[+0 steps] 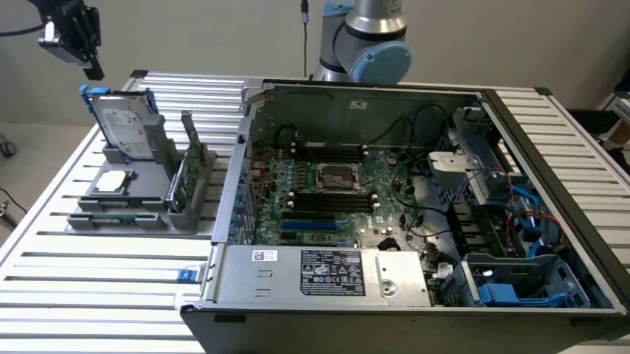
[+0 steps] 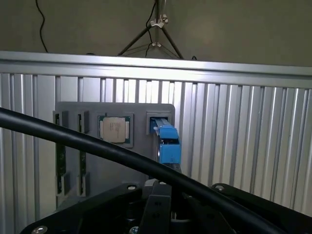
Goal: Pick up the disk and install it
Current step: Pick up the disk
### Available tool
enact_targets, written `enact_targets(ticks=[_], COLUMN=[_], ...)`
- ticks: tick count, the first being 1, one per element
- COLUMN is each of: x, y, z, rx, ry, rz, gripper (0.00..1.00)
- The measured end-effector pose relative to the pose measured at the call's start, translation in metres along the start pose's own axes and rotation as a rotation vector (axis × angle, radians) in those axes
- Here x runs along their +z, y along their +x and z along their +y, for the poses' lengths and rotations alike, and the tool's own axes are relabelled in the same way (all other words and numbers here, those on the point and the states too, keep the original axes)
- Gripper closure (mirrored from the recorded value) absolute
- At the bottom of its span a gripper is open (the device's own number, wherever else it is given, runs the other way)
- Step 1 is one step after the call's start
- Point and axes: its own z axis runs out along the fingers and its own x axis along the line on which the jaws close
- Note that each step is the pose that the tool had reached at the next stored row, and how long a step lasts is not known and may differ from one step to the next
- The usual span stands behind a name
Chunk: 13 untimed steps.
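The disk (image 1: 126, 129) stands on edge in a grey holder (image 1: 138, 214) on the exterior view's left. It is silver-grey with a white label and sits in a blue carrier. My gripper (image 1: 91, 70) hangs above it and slightly to the left, apart from it and holding nothing. The wrist view looks down on the disk (image 2: 168, 144) edge-on, its blue carrier rising from a slot in the holder (image 2: 141, 109).
A square silver chip (image 1: 111, 181) and upright green cards (image 1: 187, 173) share the holder. The open computer case (image 1: 394, 199) fills the middle and right, with a blue drive bay (image 1: 512, 287) at its near right corner. A black cable (image 2: 73, 139) crosses the wrist view.
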Motion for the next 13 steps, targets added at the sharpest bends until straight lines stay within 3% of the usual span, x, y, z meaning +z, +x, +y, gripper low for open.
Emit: enact_targets(ticks=[3, 4, 7, 9, 10, 11, 13], x=[0.0002, 0.0006, 0.0027, 0.0055, 0.0073, 0.009, 0.0126], y=[0.0, 0.0, 0.0, 0.0, 0.0, 0.0, 0.001], z=[0.0005, 0.0005, 0.001, 0.0013, 0.0014, 0.0015, 0.0016], rx=[0.0, 0.0, 0.0, 0.0, 0.0, 0.0, 0.0], ry=[-0.0029, -0.0034, -0.0056, -0.0079, -0.0087, -0.0095, -0.0104], rz=[0.0004, 0.0003, 0.0002, 0.0002, 0.0001, 0.0001, 0.0], gripper=[0.83, 0.7, 0.64, 0.52, 0.52, 0.46, 0.46])
